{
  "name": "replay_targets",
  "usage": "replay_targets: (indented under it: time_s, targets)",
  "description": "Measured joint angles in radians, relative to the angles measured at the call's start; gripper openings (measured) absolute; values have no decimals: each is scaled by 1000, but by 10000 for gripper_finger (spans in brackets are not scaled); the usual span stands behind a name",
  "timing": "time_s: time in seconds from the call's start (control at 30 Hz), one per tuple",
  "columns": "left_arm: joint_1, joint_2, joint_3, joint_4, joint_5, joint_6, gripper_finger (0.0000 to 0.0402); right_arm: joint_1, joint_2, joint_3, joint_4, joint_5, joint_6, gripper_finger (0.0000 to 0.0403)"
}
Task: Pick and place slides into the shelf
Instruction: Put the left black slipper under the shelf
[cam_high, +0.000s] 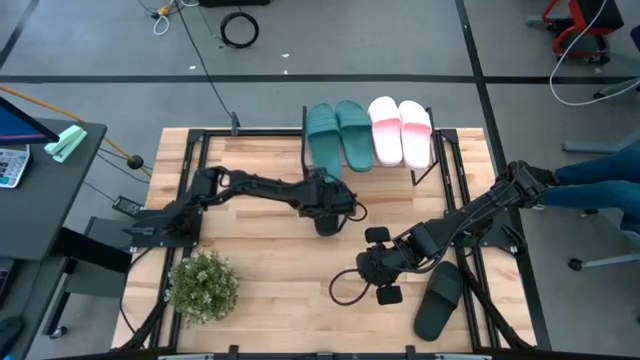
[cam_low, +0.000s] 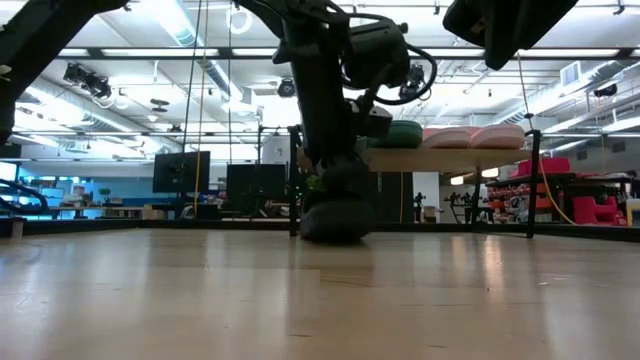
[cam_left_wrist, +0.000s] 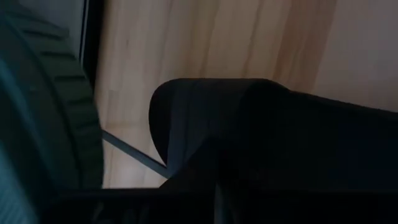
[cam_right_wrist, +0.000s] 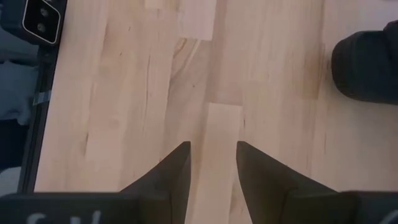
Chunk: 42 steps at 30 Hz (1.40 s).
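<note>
Two teal slides (cam_high: 338, 135) and two pink slides (cam_high: 400, 130) lie side by side on the shelf (cam_low: 450, 158) at the table's far edge. My left gripper (cam_high: 325, 203) hovers just in front of the shelf, shut on a black slide (cam_low: 335, 212) that fills the left wrist view (cam_left_wrist: 261, 124) beside a teal slide (cam_left_wrist: 43, 106). My right gripper (cam_right_wrist: 212, 158) is open above bare wood toward the table's near right (cam_high: 368, 268). A second black slide (cam_high: 440, 300) lies flat on the table, at the near right, beside the right arm. My left gripper comes at the black slide from above, fingers pointing down; the gripper itself hides which part they are on. The slide hangs on end below the fingers. Its lower end (cam_low: 335, 236) is at the tabletop; whether it touches the wood, I cannot tell.
A potted plant (cam_high: 203, 287) stands at the table's near left corner. Black rails run along the table's left and right sides. A person's legs (cam_high: 600, 185) show beyond the right edge. Bare wood lies in the middle between the two arms.
</note>
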Motion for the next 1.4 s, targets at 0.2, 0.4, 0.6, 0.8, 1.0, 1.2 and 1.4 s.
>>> replay_targets:
  time_s: [0.2, 0.4, 0.6, 0.8, 1.0, 1.2, 1.4]
  targets:
    - [-26, 5, -2, -13, -2, 1, 83, 0, 0, 0, 0, 0, 0, 135]
    - [-60, 7, -2, -55, 10, -79, 178, 0, 0, 0, 0, 0, 0, 135]
    - [-149, 3, 54, -130, 27, -153, 215, 0, 0, 0, 0, 0, -1, 135]
    - [-243, 2, 124, -175, 48, -211, 193, 1, 0, 0, 0, 17, 0, 135]
    - [-281, -2, 141, -173, 113, -273, 165, 6, 0, 0, 2, 14, -3, 135]
    - [-277, 44, 142, -140, 246, -357, 99, 35, 0, 0, 0, 21, 3, 135]
    - [-296, 90, 142, -95, 252, -317, 12, 73, 0, 0, -3, 19, 3, 135]
